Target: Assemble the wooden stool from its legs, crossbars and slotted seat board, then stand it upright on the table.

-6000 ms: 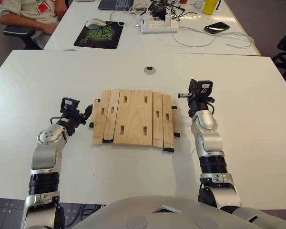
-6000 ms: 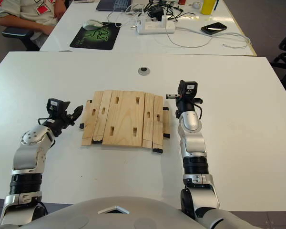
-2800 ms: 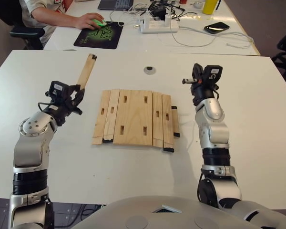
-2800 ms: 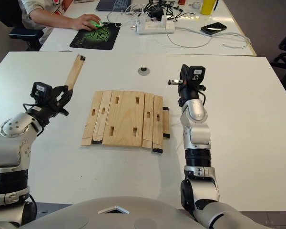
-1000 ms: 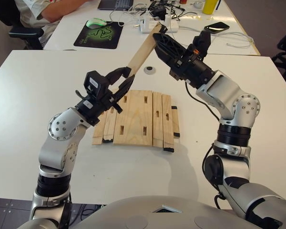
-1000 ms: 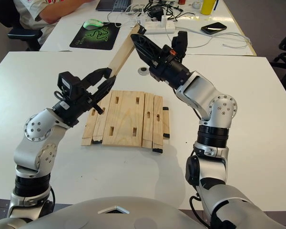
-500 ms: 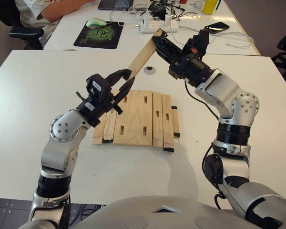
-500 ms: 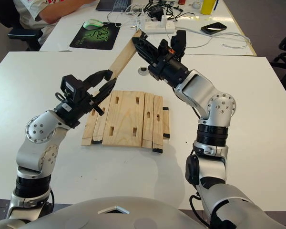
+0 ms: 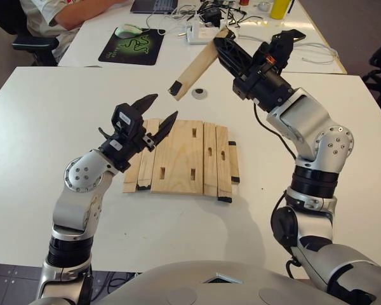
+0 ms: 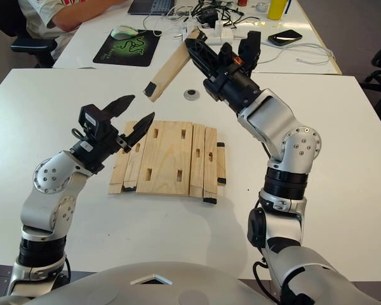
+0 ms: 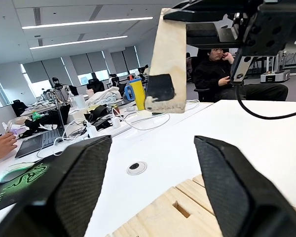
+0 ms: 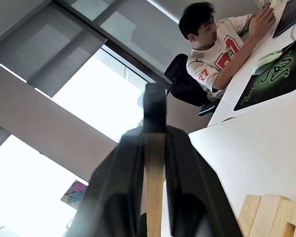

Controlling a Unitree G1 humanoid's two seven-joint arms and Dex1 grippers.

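Observation:
My right gripper (image 9: 223, 46) is shut on the upper end of a wooden leg (image 9: 193, 68), holding it slanted in the air above the table's far side. The leg's lower end carries a black pad (image 11: 160, 88). My left gripper (image 9: 165, 105) stands open below that end, apart from it, over the left edge of the flat parts. The slotted seat board (image 9: 178, 155) lies on the table with several narrower wooden pieces (image 9: 216, 160) side by side on both flanks. In the right wrist view the leg (image 12: 154, 197) runs between the two fingers (image 12: 126, 187).
A round cable grommet (image 9: 199, 93) sits in the table behind the parts. A second table beyond holds a mouse pad (image 9: 132, 46), a power strip (image 9: 200, 33) with cables and a phone (image 10: 284, 37). Bare tabletop lies left, right and in front of the boards.
The left gripper has let go of the leg's lower end. The right gripper has carried the leg up and to the right.

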